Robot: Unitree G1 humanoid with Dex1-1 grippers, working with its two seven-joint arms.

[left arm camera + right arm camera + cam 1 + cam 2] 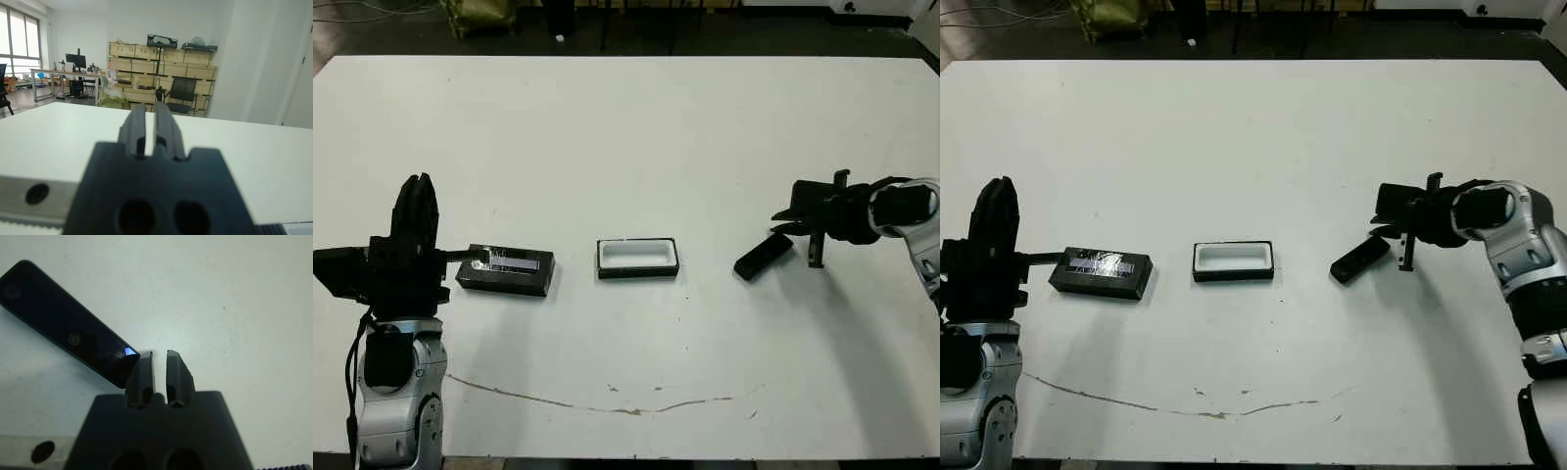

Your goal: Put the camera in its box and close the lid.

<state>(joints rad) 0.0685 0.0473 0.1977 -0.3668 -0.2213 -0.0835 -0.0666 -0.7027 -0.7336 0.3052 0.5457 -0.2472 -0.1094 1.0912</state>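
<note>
The camera (764,258) lies slantwise on the white table, right of the box; its bluish screen patch shows at the end nearest my fingers in the right wrist view, camera (68,335). My right gripper (783,222) hovers just over that end, fingers shut with nothing between them, one fingertip (144,364) beside the camera's tip. The box (637,272), white-lined and uncovered, sits mid-table. Left of it lies the lid (505,271) with its shiny strip up. My left gripper (416,188) stands shut at the table's left, close to the lid's left end, not touching it.
A thin brownish streak (607,406) runs along the table near the front edge. Beyond the far edge is dark floor with chair legs. The left wrist view shows stacked crates (146,54) and an office chair (183,93) far behind the table.
</note>
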